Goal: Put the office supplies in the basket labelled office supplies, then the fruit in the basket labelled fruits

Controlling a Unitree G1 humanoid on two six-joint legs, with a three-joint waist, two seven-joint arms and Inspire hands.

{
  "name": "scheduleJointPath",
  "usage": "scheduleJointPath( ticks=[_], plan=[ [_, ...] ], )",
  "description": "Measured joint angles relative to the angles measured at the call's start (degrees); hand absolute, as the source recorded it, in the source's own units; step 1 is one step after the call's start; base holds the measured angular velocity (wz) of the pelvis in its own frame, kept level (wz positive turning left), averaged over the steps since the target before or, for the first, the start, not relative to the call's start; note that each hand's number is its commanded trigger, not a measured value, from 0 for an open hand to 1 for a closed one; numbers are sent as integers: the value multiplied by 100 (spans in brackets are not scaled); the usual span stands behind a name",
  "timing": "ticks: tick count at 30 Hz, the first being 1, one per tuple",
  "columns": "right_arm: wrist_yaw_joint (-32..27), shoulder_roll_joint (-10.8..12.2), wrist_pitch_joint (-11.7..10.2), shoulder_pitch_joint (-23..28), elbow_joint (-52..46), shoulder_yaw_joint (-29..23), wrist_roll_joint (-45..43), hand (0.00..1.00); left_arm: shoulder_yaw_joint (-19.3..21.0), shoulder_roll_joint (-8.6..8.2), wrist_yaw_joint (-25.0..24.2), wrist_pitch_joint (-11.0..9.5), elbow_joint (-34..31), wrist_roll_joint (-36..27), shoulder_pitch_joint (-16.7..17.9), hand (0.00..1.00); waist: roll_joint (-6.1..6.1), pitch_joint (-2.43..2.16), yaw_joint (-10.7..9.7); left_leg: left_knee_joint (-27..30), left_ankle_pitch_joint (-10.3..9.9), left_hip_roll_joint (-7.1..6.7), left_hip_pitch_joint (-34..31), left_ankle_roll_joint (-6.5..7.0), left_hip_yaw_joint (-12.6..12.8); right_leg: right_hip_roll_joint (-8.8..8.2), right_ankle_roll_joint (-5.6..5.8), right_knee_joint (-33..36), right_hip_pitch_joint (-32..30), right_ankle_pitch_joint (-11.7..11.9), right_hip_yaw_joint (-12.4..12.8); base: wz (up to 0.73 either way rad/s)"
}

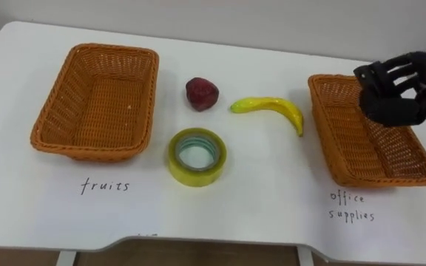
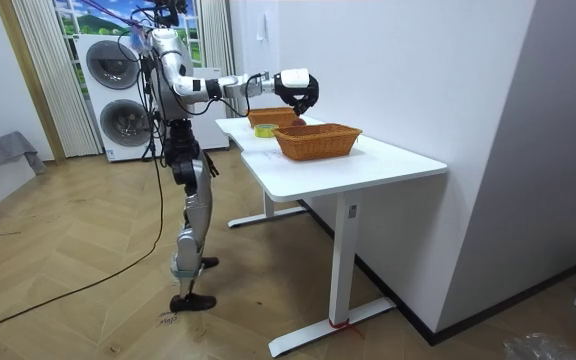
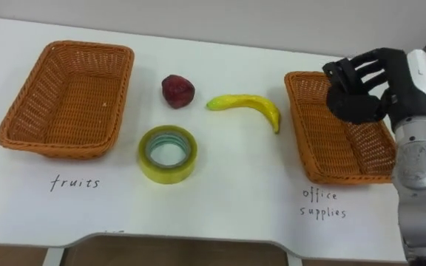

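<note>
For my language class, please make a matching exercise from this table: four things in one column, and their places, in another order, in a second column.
Things:
1 banana
2 tape roll
3 red fruit
4 right hand

Places:
A above the right basket
B closest to the table's front edge
C left of the banana, behind the tape roll
D just left of the right basket

Pairs: 1-D, 2-B, 3-C, 4-A
</note>
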Motion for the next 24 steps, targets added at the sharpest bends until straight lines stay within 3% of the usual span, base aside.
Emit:
scheduleJointPath(
  ticks=[7, 8, 9, 10, 11, 24],
  plan=[
    [-72, 0, -16, 0, 59, 1, 23, 100, 0, 13, -2, -7, -5, 0, -34, 0, -51, 13, 16, 1, 0, 1, -23, 0, 0, 0, 0, -1, -23, 0, -12, 0],
    [-72, 0, -20, 0, 59, 2, 24, 76, 0, 13, -2, -8, -5, 0, -37, 0, -51, 13, 17, 1, 0, 1, -24, 0, 0, 0, 0, -1, -24, 0, -13, 0],
    [-72, 0, -25, 1, 60, 2, 24, 60, 1, 14, -2, -9, -5, 0, -42, 0, -51, 13, 19, 1, 0, 0, -25, 0, 0, 0, 0, -1, -25, 0, -16, 0],
    [-72, 0, -32, 2, 60, 3, 26, 9, 0, 15, -2, -9, -5, 0, -43, 0, -51, 13, 20, 1, 0, 0, -25, 0, 0, 0, 0, -1, -26, 0, -17, 0],
    [-73, 0, -76, 3, 77, 3, 26, 0, 1, 16, -2, -9, -5, 0, -43, 0, -51, 13, 21, 0, 0, 1, -26, 0, 0, 0, 0, -1, -27, 0, -19, 0],
    [-82, 67, -232, 177, 182, 59, 178, 0, -2, 16, -2, -43, 1, -2, -27, 0, -24, 20, 39, -2, 0, 1, 8, 0, 3, 2, 0, -2, 6, 0, -3, 0]
  ],
)
